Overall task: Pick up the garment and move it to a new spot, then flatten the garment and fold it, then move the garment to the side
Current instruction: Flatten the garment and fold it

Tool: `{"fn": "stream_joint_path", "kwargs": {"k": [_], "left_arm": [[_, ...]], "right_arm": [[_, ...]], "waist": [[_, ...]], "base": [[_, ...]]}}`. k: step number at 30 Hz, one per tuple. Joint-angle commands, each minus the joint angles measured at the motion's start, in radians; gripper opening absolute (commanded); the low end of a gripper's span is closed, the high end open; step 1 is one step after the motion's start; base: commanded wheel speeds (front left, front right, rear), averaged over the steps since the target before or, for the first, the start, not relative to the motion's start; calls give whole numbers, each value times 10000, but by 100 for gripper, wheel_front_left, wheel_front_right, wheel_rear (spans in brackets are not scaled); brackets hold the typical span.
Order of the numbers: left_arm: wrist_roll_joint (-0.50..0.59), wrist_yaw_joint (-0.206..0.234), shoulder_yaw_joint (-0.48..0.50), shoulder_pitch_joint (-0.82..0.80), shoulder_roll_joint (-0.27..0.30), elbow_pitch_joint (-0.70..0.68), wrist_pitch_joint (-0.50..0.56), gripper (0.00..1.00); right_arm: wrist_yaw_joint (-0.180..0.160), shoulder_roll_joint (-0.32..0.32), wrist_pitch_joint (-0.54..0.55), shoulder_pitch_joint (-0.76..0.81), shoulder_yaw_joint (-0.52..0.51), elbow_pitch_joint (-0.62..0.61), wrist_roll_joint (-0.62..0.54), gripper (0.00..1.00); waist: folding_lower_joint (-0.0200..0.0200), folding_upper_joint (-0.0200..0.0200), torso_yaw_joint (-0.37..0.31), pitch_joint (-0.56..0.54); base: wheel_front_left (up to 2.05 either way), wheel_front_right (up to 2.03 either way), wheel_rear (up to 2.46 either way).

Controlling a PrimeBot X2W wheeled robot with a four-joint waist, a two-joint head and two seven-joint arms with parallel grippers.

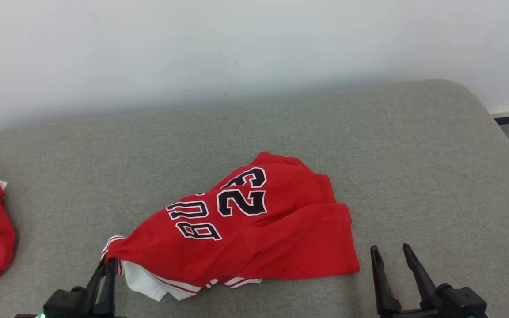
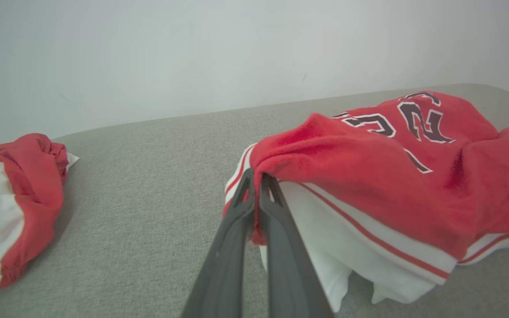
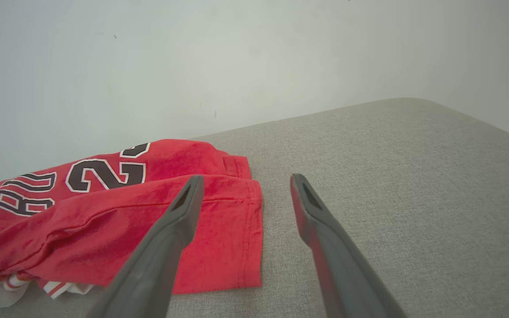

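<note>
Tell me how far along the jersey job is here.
Done: nothing finished; the red jersey lies crumpled on the grey cushion. In hand: left hand shut on its corner, right hand open beside its hem. Left: moving, flattening, folding, setting aside.

Plain room (home or lab, unclear): grey upholstered platform [image 1: 369,145] against white wall [image 1: 237,44]
</note>
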Motion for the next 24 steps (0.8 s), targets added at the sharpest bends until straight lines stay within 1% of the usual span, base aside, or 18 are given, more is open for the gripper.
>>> {"fn": "stream_joint_path", "kwargs": {"k": [1, 4, 7, 10, 14, 16, 19, 24], "left_arm": [[61, 84, -10, -100, -78, 14, -145, 100], [90, 173, 47, -202, -294, 47, -341, 100], [-9, 209, 112, 23, -418, 221, -387, 100], [-120, 160, 186, 306, -593, 577, -410, 100], [-100, -8, 6, 501, -883, 1077, -409, 100], [-99, -15, -16, 477, -950, 1202, -410, 100], [-161, -146, 18, 182, -1122, 1634, -412, 100], [-84, -351, 106, -416, -1296, 2461, -413, 100]], "right_arm": [[-22, 6, -6, 86, -81, -3, -70, 100], [-22, 14, -5, 218, -113, 2, -105, 100], [-22, 8, -5, 226, -90, -20, -113, 100], [-22, 12, -5, 159, -26, -42, -119, 100], [-22, 6, -5, 133, -30, -65, -180, 100], [-22, 9, -5, 113, -19, -55, -200, 100], [-21, 9, -5, 30, 14, -44, -266, 100], [-22, 13, -5, -174, 38, -70, -366, 100]], "waist": [[1, 0, 121, -97], [1, 0, 445, -222], [1, 0, 665, -267], [1, 0, 776, -251], [1, 0, 881, -160], [1, 0, 887, -138], [1, 0, 801, -42], [1, 0, 331, 186]], "base": [[0, 0, 0], [0, 0, 0], [0, 0, 0], [0, 0, 0], [0, 0, 0], [0, 0, 0], [0, 0, 0], [0, 0, 0]]}}
